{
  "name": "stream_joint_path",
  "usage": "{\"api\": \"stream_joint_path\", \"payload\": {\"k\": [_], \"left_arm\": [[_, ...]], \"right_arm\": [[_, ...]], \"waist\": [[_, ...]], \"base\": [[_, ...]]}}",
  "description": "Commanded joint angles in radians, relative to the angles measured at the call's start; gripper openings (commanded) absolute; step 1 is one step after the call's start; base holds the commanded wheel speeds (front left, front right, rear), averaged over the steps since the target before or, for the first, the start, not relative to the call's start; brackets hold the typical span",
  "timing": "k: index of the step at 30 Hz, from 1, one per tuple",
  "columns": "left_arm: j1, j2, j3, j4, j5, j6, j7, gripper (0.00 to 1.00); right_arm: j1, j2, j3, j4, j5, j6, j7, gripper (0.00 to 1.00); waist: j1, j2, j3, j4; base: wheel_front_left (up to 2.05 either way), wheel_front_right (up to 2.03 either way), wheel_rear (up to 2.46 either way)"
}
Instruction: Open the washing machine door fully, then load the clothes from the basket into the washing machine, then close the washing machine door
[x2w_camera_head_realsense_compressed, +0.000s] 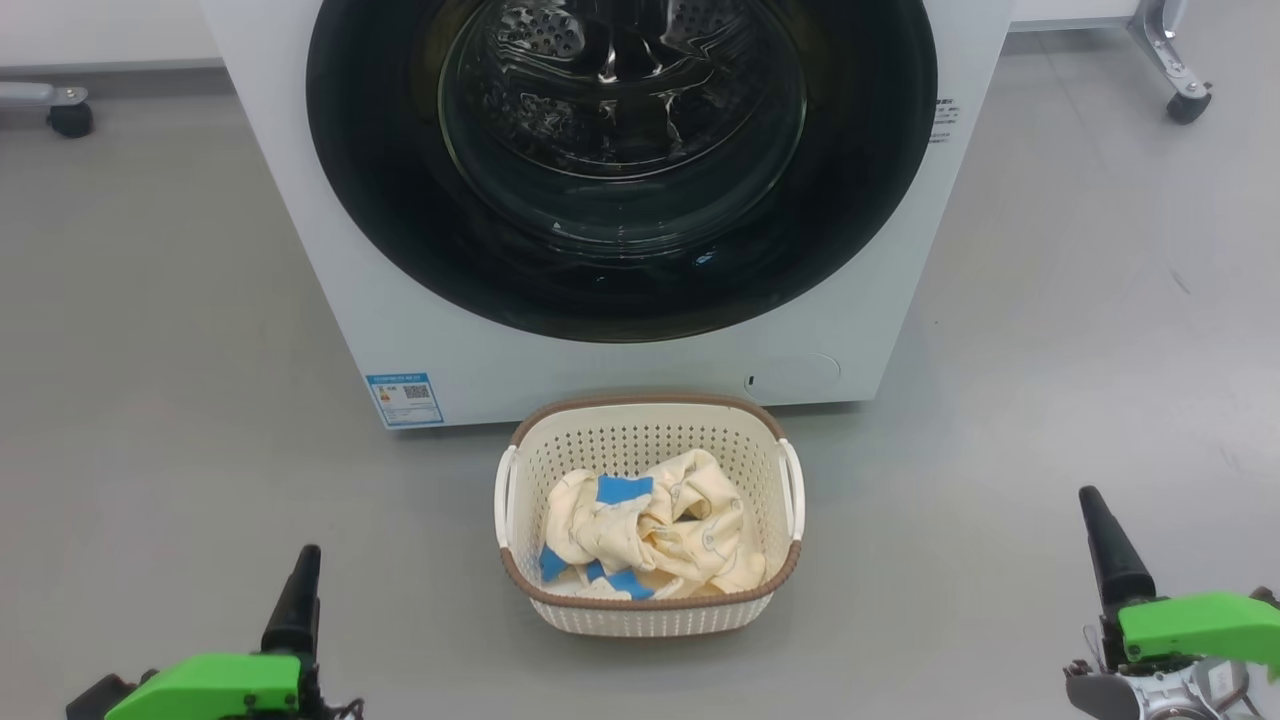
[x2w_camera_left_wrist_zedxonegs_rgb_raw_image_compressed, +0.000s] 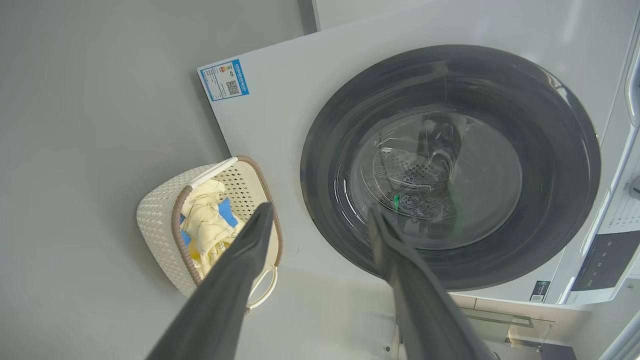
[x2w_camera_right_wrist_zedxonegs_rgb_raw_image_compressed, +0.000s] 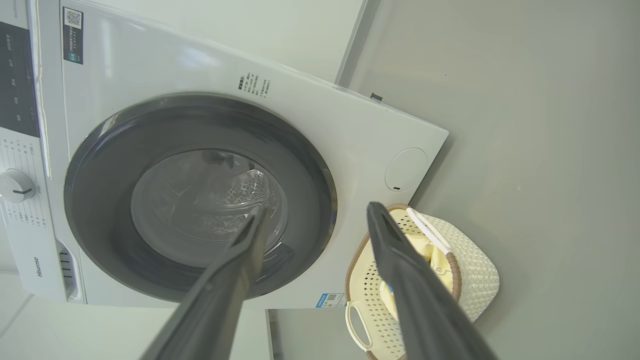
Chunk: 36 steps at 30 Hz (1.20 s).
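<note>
Black-rimmed door (x2w_camera_head_realsense_compressed: 620, 150) sits shut on the washing machine (x2w_camera_head_realsense_compressed: 600, 365), basket (x2w_camera_head_realsense_compressed: 650, 615) of clothes (x2w_camera_head_realsense_compressed: 650, 530) just before it. Left wrist: left gripper (x2w_camera_left_wrist_zedxonegs_rgb_raw_image_compressed: 320, 210) spread wide, empty. Right wrist: right gripper (x2w_camera_right_wrist_zedxonegs_rgb_raw_image_compressed: 316, 209) likewise; best hook the door's edge and swing fully.

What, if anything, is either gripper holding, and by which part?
Nothing. The left gripper and right gripper are both open and empty; the clothes lie in the basket.
</note>
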Motion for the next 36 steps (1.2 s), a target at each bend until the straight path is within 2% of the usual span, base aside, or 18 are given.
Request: {"api": "stream_joint_path", "payload": {"k": [1, 19, 36], "left_arm": [[-0.057, 0.024, 0.007, -0.035, 0.04, -0.001, -0.017, 1.0], [-0.071, 0.019, 0.001, -0.073, 0.384, 0.003, -0.067, 1.0], [-0.089, 0.041, -0.04, -0.085, 0.72, 0.011, -0.117, 1.0]], "right_arm": [[-0.06, -0.025, 0.004, -0.047, -0.05, 0.001, -0.013, 1.0], [-0.064, -0.035, 0.002, -0.097, -0.341, 0.001, -0.046, 1.0], [-0.074, -0.058, 0.002, -0.122, -0.693, 0.001, -0.082, 1.0]], "waist": [[0.0, 0.0, 0.0, 0.0], [0.0, 0.0, -0.004, 0.004], [0.0, 0.0, -0.007, 0.002]], "base": [[0.0, 0.0, 0.0], [0.0, 0.0, 0.0], [0.0, 0.0, 0.0]]}}
